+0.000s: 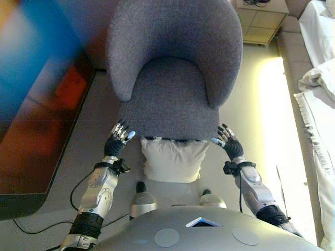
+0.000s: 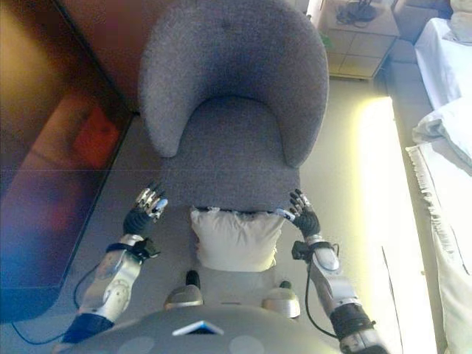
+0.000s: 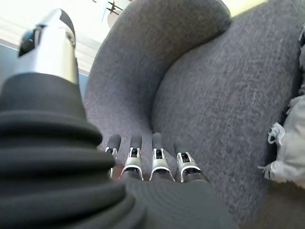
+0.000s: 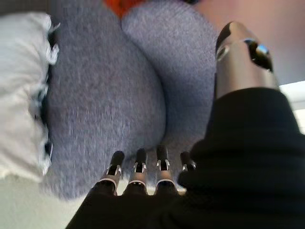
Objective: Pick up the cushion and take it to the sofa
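A white cushion [image 1: 172,159] with a fringed edge lies on the floor, its far edge against the front of a grey armchair [image 1: 170,73]. It also shows in the right wrist view [image 4: 21,90] and the left wrist view [image 3: 290,148]. My left hand [image 1: 119,138] is open and empty, left of the cushion at the chair's front left corner. My right hand [image 1: 227,141] is open and empty, right of the cushion at the chair's front right corner. Neither hand touches the cushion.
A large dark-framed screen stands along the left. A small side table [image 1: 261,18] stands at the back right. A bed with white bedding [image 1: 319,94] runs along the right side.
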Robot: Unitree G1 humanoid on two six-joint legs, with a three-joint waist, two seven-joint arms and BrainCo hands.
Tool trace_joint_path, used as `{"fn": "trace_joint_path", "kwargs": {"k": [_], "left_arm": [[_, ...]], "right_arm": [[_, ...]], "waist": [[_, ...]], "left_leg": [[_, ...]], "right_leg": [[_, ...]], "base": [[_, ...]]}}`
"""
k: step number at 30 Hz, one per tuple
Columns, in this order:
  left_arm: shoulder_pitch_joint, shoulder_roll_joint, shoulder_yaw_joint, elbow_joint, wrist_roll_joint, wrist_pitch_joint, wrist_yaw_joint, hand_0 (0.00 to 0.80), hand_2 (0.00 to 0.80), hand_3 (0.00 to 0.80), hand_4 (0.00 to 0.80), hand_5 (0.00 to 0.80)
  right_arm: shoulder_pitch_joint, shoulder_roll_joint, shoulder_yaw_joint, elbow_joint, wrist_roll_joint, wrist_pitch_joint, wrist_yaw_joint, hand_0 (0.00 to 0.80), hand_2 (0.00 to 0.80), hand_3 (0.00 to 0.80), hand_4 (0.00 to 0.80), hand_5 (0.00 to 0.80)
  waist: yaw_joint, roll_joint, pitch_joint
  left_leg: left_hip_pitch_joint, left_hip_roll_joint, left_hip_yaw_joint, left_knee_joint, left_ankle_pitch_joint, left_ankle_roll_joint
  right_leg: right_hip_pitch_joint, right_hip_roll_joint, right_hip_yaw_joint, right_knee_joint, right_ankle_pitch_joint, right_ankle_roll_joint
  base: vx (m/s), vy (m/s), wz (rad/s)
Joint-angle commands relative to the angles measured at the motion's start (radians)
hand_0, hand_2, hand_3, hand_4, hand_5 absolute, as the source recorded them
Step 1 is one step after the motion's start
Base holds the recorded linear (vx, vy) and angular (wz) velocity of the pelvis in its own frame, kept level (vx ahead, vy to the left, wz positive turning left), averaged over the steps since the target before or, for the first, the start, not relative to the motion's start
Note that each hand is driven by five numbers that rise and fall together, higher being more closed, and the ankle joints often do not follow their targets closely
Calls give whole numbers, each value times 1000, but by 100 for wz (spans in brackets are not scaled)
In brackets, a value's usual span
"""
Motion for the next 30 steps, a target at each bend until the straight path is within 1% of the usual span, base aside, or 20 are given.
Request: {"fn": "trace_joint_path", "kwargs": {"k": [1,6,9,12,14,16,18,19,20,22,25,27,29,30], "left_arm": [[-50,26,13,-35,-34,-79,-17,0,0,0,0,0],[-53,36,6,-35,-24,-82,-27,0,0,0,0,0],[-64,35,5,-27,-77,-73,-30,0,0,0,0,0],[-73,31,2,-20,-73,-79,-38,0,0,0,0,0],[-78,32,-8,-20,-64,-79,-39,0,0,0,0,0],[-86,37,-16,-20,-68,-76,-41,0,0,0,0,0],[-92,39,-18,-12,-76,-77,-36,0,0,0,0,0],[-94,40,-16,-6,-85,-75,-34,0,0,0,0,0],[-92,41,-12,-5,-90,-76,-36,0,0,0,0,0],[-86,49,-3,-9,-92,-73,-38,0,0,0,0,0],[-87,64,-3,-22,-87,-81,-19,0,0,0,0,0],[-89,70,-2,-29,-91,-88,-12,0,0,0,0,0],[-80,72,5,-37,-96,-89,-12,0,0,0,0,0],[-72,70,10,-40,-98,-88,-14,0,0,0,0,0]], "right_arm": [[-37,11,-23,-54,52,-27,37,0,0,0,0,0],[-32,22,-17,-56,51,-32,35,0,0,0,0,0],[-37,30,-18,-54,66,-33,18,0,0,0,0,0],[-41,47,-30,-42,91,-40,18,0,0,0,0,0],[-39,59,-35,-42,84,-43,10,0,0,0,0,0],[-32,67,-35,-46,88,-44,8,0,0,0,0,0],[-20,71,-33,-49,85,-40,12,0,0,0,0,0],[-13,72,-32,-51,89,-34,23,0,0,0,0,0],[-4,73,-31,-57,90,-31,31,0,0,0,0,0],[9,72,-28,-55,100,-39,44,0,0,0,0,0],[-15,63,-30,-54,121,-36,46,0,0,0,0,0],[-33,56,-32,-50,128,-32,47,0,0,0,0,0],[-38,51,-37,-50,134,-22,57,0,0,0,0,0],[-34,51,-40,-53,136,-17,62,0,0,0,0,0]], "waist": [[17,-22,34],[20,-25,38],[22,-27,38],[23,-32,40],[24,-35,42],[19,-30,52],[6,-11,67],[0,-5,75],[-4,-5,80],[-6,-15,86],[-14,-47,101],[-20,-61,110],[-22,-65,111],[-23,-66,109]], "left_leg": [[-15,-15,56,67,-51,47],[-20,-30,49,93,-68,64],[-22,-44,42,108,-79,78],[-23,-69,37,118,-94,97],[-31,-93,31,129,-107,117],[-36,-116,22,142,-124,143],[-27,-120,18,145,-135,158],[-19,-119,20,144,-137,160],[-13,-122,22,145,-142,158],[-10,-123,26,153,-152,149],[-12,-119,36,180,-178,122],[-12,-110,43,192,-199,109],[-6,-100,46,195,-209,104],[-4,-94,46,197,-210,102]], "right_leg": [[-72,-19,13,81,6,8],[-66,-42,34,124,-14,21],[-58,-61,43,158,-25,28],[-63,-92,57,209,4,32],[-81,-121,73,271,42,33],[-137,-146,103,384,90,28],[-211,-140,137,510,115,19],[-237,-134,144,543,119,14],[-250,-131,142,542,120,12],[-247,-134,126,479,122,12],[-256,-153,103,304,159,32],[-274,-158,93,208,184,45],[-276,-153,90,168,193,51],[-273,-146,94,162,186,51]], "base": [[-14,45,0],[8,61,1],[30,91,4],[34,126,10],[17,142,8],[10,193,5],[36,204,10],[72,127,13],[99,41,10],[111,-67,4],[121,-194,4],[130,-192,-2],[156,-163,15],[197,-178,29]]}}
